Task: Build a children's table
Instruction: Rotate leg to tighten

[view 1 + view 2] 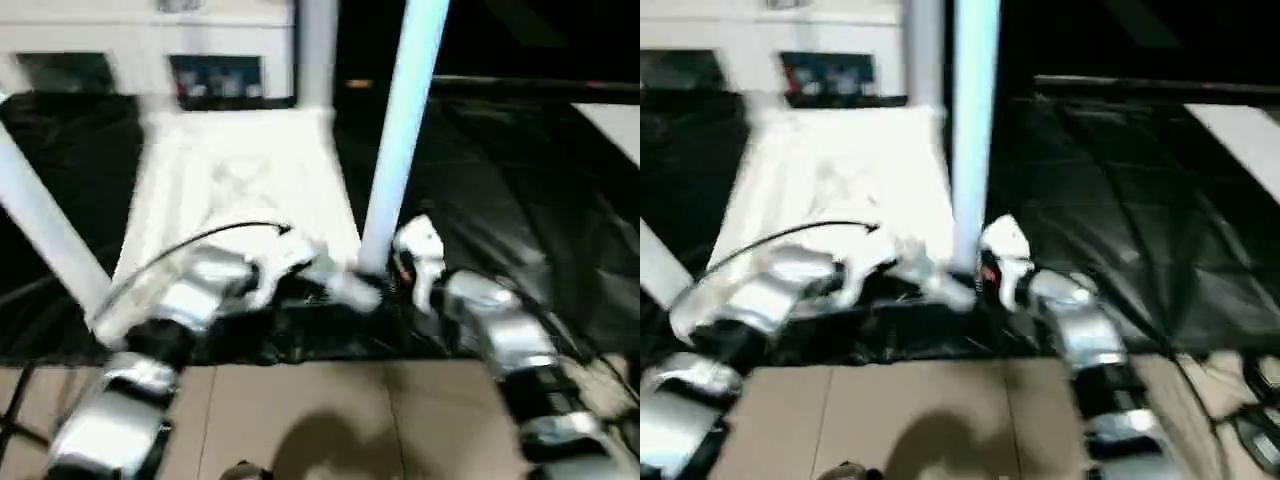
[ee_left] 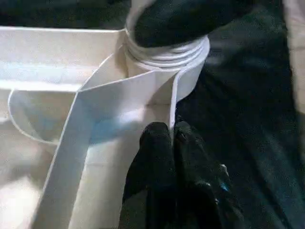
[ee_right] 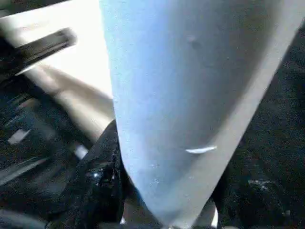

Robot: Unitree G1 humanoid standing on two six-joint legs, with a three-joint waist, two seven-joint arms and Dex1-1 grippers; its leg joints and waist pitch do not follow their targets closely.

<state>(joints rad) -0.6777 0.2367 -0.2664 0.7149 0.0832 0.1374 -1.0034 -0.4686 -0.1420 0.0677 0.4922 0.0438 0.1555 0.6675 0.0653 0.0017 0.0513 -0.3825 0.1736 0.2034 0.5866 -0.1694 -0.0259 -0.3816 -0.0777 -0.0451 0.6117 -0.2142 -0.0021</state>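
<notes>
The white tabletop [image 1: 235, 170] lies upside down on the black-covered work table. A white leg [image 1: 400, 130] stands upright in its near right corner socket [image 2: 164, 57]. A second leg [image 1: 318, 50] rises at the far right corner, and a third leg [image 1: 45, 230] leans at the left. My left gripper [image 2: 171, 138] is shut on the thin rim of the tabletop just beside the socket. My right gripper [image 3: 167, 210] is shut on the base of the near right leg, with a black finger [image 3: 97, 176] on either side of the tube.
The black cover [image 1: 520, 170] spreads to the right of the tabletop. A white cabinet [image 1: 150, 45] stands behind the table. Tan floor [image 1: 330, 420] shows below the table's front edge. A black cable [image 1: 200, 238] arcs over my left forearm.
</notes>
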